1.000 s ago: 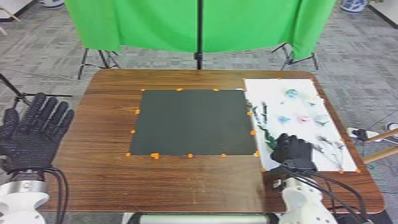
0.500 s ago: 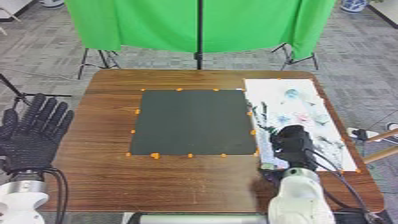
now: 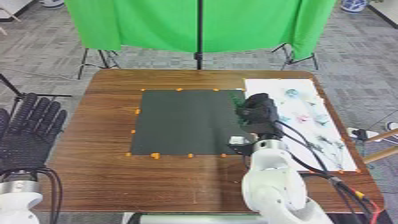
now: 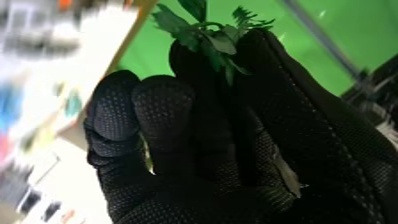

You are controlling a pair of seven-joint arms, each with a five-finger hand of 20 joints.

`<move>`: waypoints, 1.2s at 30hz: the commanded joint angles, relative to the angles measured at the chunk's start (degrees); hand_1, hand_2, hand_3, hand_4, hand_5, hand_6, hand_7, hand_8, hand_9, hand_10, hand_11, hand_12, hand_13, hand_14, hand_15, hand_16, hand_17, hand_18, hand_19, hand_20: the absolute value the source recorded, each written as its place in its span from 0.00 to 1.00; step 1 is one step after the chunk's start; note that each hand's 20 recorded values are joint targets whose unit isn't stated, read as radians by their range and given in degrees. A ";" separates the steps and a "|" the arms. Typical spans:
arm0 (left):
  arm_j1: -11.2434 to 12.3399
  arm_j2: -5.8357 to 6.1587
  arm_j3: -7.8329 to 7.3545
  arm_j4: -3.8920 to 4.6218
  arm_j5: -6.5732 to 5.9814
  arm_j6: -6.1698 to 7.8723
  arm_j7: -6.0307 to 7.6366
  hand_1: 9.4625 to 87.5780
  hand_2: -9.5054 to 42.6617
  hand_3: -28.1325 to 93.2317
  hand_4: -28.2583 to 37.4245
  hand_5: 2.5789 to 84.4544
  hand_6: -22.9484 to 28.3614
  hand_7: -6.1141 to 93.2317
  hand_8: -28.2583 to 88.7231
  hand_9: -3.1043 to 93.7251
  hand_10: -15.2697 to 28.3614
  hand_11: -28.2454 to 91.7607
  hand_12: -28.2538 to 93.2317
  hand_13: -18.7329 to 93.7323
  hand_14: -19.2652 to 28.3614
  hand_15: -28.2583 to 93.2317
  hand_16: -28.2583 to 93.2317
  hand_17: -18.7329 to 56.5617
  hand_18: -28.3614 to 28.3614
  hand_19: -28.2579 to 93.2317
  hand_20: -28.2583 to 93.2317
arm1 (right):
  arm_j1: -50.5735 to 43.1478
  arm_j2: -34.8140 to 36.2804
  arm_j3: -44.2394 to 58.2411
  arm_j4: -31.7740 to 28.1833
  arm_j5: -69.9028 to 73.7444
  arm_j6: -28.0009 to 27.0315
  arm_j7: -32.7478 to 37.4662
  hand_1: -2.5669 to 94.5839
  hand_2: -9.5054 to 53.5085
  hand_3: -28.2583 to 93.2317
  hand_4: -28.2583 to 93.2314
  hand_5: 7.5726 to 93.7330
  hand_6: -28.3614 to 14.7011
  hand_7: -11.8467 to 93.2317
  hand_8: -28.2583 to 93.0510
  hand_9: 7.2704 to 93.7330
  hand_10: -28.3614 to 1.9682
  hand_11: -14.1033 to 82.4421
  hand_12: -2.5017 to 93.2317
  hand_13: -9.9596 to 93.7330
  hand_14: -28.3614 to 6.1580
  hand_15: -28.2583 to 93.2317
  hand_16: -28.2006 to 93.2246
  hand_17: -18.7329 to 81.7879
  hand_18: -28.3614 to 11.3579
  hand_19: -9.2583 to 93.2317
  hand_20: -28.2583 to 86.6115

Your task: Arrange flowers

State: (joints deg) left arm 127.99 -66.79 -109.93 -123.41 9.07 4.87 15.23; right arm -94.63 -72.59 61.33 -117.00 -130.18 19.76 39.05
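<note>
Right hand (image 3: 259, 111) over the mat's right edge, a green sprig (image 4: 213, 42) in its fingers.
Nearest, the left hand (image 3: 25, 140) is by the table's (image 3: 160, 185) left edge, toward the near-left corner, its fingers straight and spread slightly apart. The right hand has its fingers bent together around the sprig — leaves poke out past the fingertips, over the dark mat (image 3: 182, 122) near where it meets the white sheet (image 3: 266, 86). On that sheet, along the table's right edge, thin stems (image 3: 330, 145) lie toward the near end, then a pink flower (image 3: 303, 118), then a blue flower (image 3: 291, 93) toward the far end. Beyond the table's far edge hangs a green cloth (image 3: 151, 27).
</note>
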 commanded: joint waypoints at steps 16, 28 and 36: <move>-2.41 4.32 3.66 5.24 -3.25 2.38 -0.69 0.20 0.43 0.83 0.00 0.52 0.58 0.17 0.18 0.43 0.65 0.35 0.33 0.43 0.69 0.46 0.21 0.26 0.69 0.40 0.34 | 11.29 -20.64 -11.75 20.21 -4.55 -11.39 4.68 0.61 0.00 0.87 0.11 0.72 0.65 0.63 0.37 0.92 0.61 0.43 0.59 0.84 0.50 0.79 0.63 0.63 0.02 0.99 0.54; -3.34 4.92 4.90 5.54 -3.50 2.20 0.39 0.20 0.43 0.83 0.00 0.53 0.58 0.17 0.18 0.43 0.65 0.35 0.33 0.43 0.69 0.46 0.21 0.26 0.69 0.40 0.34 | 6.95 -24.46 -13.51 24.47 -12.76 -6.68 1.75 0.61 0.00 0.87 0.11 0.65 0.61 0.71 0.35 0.90 0.58 0.47 0.60 0.83 0.43 0.83 0.61 0.63 0.00 1.00 0.57; -4.74 5.11 6.24 6.26 -3.62 2.00 0.22 0.20 0.43 0.83 0.00 0.53 0.58 0.18 0.18 0.43 0.65 0.36 0.34 0.43 0.69 0.47 0.21 0.26 0.69 0.40 0.34 | 5.44 -26.12 -13.20 24.27 -12.79 -8.23 0.53 0.62 0.00 0.85 0.08 0.62 0.57 0.71 0.33 0.84 0.55 0.55 0.60 0.81 0.40 0.85 0.59 0.62 0.00 1.00 0.58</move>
State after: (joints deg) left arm 123.73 -61.60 -104.83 -117.94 5.84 6.94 15.42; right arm -87.69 -96.49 48.49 -92.61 -143.05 13.04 40.63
